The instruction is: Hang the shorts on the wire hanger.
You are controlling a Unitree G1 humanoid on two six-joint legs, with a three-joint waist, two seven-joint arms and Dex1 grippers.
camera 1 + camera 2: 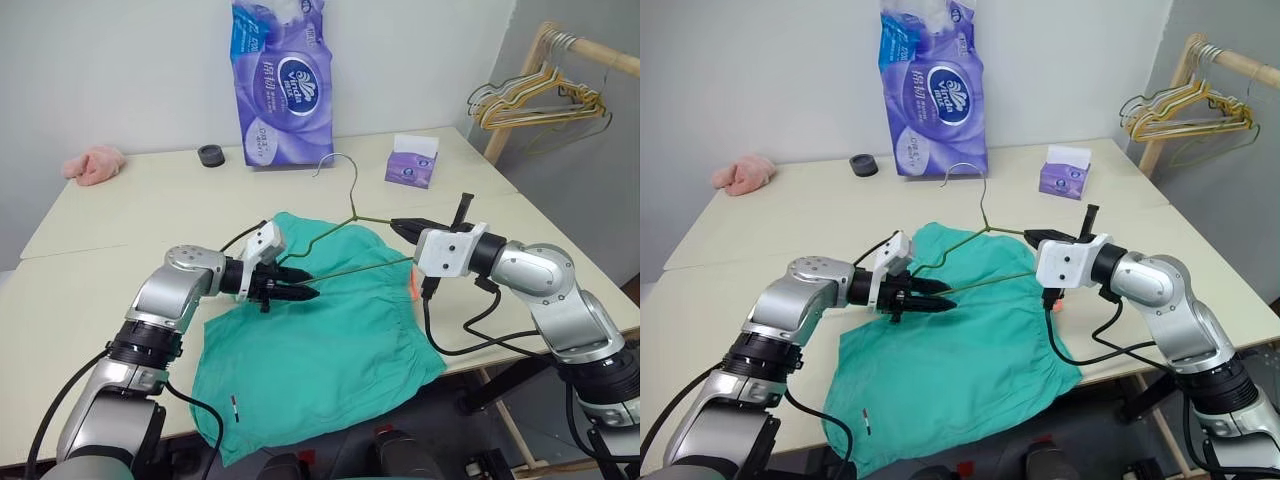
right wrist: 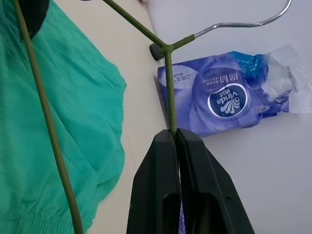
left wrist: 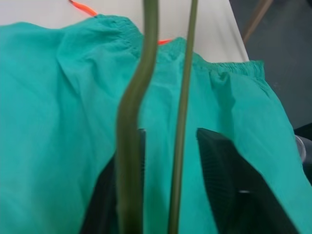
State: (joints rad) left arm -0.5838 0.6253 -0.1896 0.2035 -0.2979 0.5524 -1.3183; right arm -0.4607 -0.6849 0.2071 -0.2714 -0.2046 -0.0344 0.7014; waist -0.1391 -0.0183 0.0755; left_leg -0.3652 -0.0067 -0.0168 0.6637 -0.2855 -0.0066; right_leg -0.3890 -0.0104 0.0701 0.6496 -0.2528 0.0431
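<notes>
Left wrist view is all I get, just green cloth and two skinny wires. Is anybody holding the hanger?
Observer: Yes. The right end effector is shut on the wire hanger, on one shoulder wire near the hook.
Operator: Where's the hook pointing?
Observer: Away from the robot, toward a purple tissue pack standing at the table's far edge.
Operator: Are the shorts hanging yet?
Observer: No. The shorts lie spread on the table, with the hanger's lower part over them.
</notes>
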